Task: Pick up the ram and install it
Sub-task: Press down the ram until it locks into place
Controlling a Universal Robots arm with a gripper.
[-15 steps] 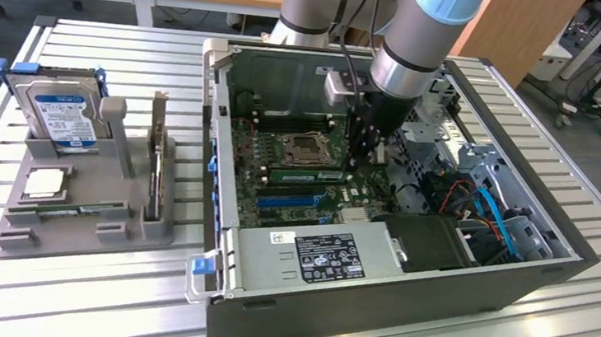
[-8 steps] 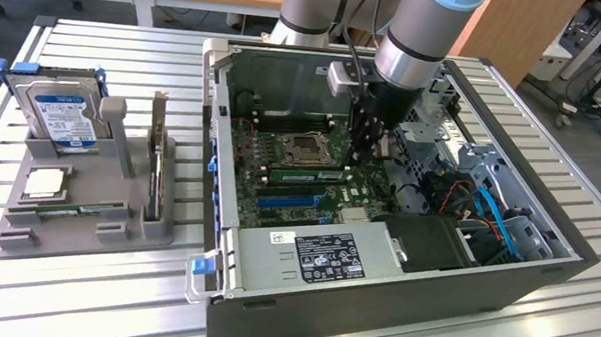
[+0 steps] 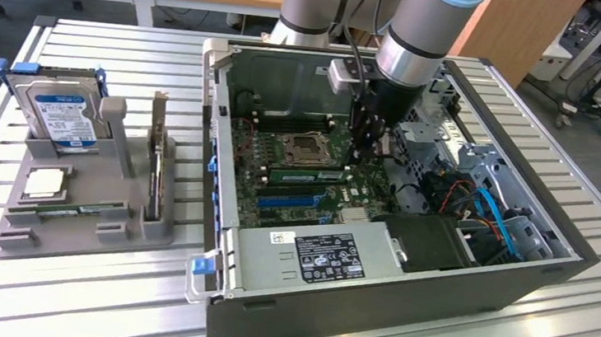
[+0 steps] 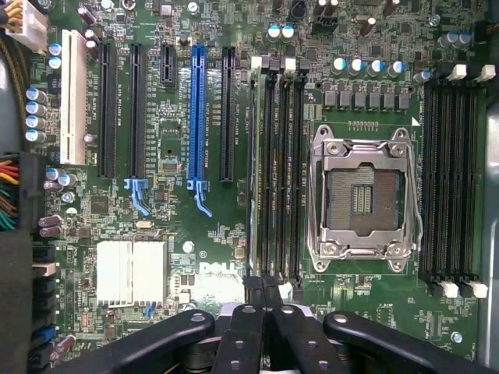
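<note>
Open grey computer case [image 3: 375,308] sits under the arm; green motherboard [image 4: 195,234] directly below the claw. Arm reaches steeply down into the case. Black claw [image 4: 263,300] has fingers together, pressing the long green ram stick [image 4: 251,171] edge-on into the memory slot beside the silver CPU socket [image 4: 362,199]. Insertion looks nearly complete; full seating can't be judged.

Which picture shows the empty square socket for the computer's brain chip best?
The wrist view: the socket is seen from straight above, with its metal frame and pins plain. In the exterior view the socket sits small on the board, beside the arm.
</note>
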